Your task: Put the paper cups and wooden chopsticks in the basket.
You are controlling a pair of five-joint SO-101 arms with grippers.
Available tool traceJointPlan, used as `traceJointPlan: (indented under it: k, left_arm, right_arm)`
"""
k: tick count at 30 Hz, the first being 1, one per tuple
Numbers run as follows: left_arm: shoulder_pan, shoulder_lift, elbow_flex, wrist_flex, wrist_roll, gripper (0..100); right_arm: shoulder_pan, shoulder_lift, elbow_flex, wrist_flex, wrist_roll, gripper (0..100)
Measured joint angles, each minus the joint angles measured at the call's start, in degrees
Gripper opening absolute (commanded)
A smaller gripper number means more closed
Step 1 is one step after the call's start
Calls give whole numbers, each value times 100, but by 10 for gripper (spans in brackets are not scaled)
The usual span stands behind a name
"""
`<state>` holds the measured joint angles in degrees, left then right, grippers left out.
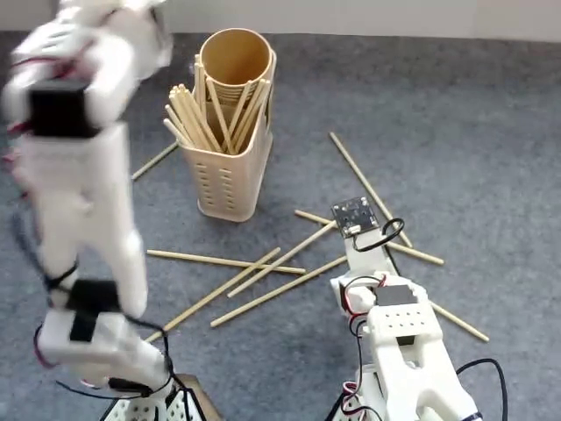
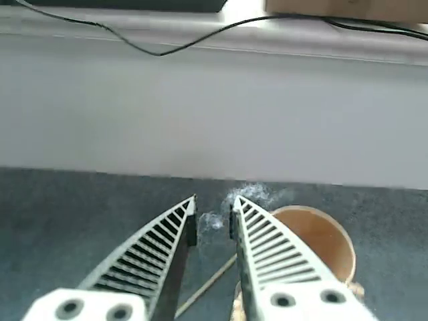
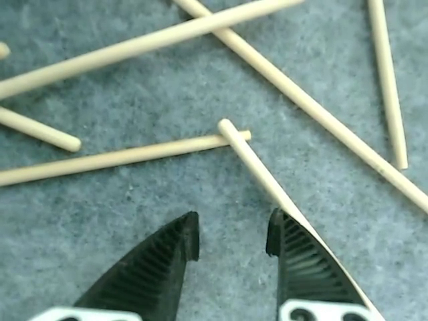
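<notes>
The right tool (image 3: 232, 235) stands open, its two dark jaws well apart with bare table (image 3: 134, 80) between them, gripping nothing. One chopstick (image 3: 251, 157) runs slantwise along the outer side of one jaw, and whether it touches that jaw cannot be told. Its far end lies across the tip of another chopstick (image 3: 107, 160). The left tool (image 2: 214, 215) has its white jaws a narrow gap apart and holds nothing; it hangs in the air above the paper cups (image 2: 319, 244).

The paper cups (image 1: 235, 57) stand nested and upright in the tall, slotted basket (image 1: 230, 180), with a bundle of chopsticks (image 1: 197, 114) leaning beside them inside it. More loose chopsticks (image 1: 226, 260) lie scattered and crossing on the grey table (image 1: 456, 114) in front of the basket and to its side.

The left arm (image 1: 83, 193) is raised high beside the basket. The right arm (image 1: 399, 333) is bent low over the scattered sticks, its tool pointing down at the table.
</notes>
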<state>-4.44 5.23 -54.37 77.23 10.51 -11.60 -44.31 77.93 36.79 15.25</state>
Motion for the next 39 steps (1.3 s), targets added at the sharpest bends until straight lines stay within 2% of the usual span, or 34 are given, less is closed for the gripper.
traceJointPlan:
  k: [2, 5, 9, 14, 17, 22, 26, 29, 33, 36, 39]
  left_arm:
    - [-141, -360, -70, 941, -176, 119]
    - [-176, -756, 316, 2251, -1178, 119]
    - [-114, -1266, 2365, 2470, -3182, 120]
    - [536, -2268, 5776, 2435, -5873, 120]
    - [993, -3200, 7534, 1846, -6576, 120]
    - [1978, -4273, 9574, 651, -6760, 120]
    - [2664, -4352, 10295, -255, -6611, 120]
    - [2875, -4167, 10347, -1213, -6127, 131]
    - [2892, -3323, 10180, -2479, -5266, 229]
    - [2919, -2338, 9565, -2743, -4703, 229]
    - [3156, -1398, 8897, -2716, -4475, 214]
  right_arm:
    - [0, 0, 0, 0, 0, 177]
    - [0, 0, 0, 0, 0, 177]
    - [0, 0, 0, 0, 0, 177]
    - [0, 0, 0, -35, 0, 177]
    - [9, 0, 0, -141, 0, 177]
    - [721, 0, 0, -158, 0, 177]
    - [1213, 0, -18, -158, -237, 177]
    - [1635, 0, -88, -158, -413, 177]
    - [2145, 0, -123, -176, -615, 177]
    - [2365, -167, -193, -176, -747, 177]
    - [2620, -633, -193, -149, -747, 177]
